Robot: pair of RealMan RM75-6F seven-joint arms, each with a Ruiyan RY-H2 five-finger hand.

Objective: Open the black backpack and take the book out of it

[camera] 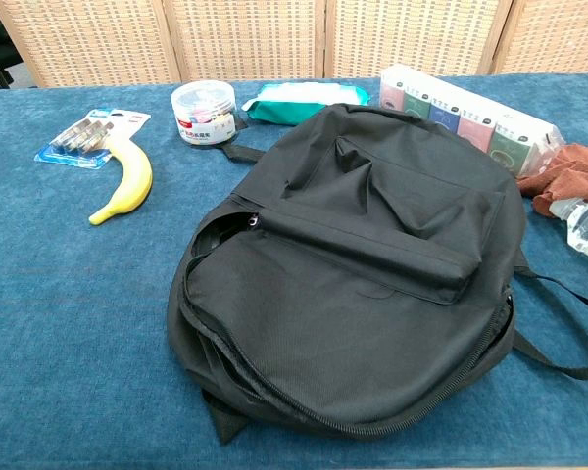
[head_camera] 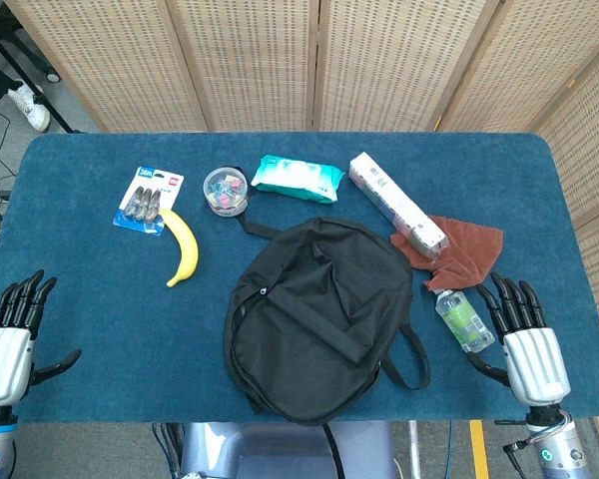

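Observation:
The black backpack [head_camera: 319, 314] lies flat in the middle of the blue table [head_camera: 100, 329], its zipper open. No book shows; whatever is inside is hidden. My left hand [head_camera: 15, 334] hovers at the near left edge, fingers spread, holding nothing, well left of the bag. My right hand [head_camera: 524, 334] hovers at the near right edge, fingers spread and empty, just right of a small bottle. Neither hand appears in the chest view.
A banana [head_camera: 184, 249] and a battery pack [head_camera: 148, 200] lie to the left. A round tub [head_camera: 226, 191], a teal wipes pack [head_camera: 298, 178], a long box [head_camera: 397, 203], a brown cloth [head_camera: 464, 249] and a bottle [head_camera: 464, 319] ring the bag.

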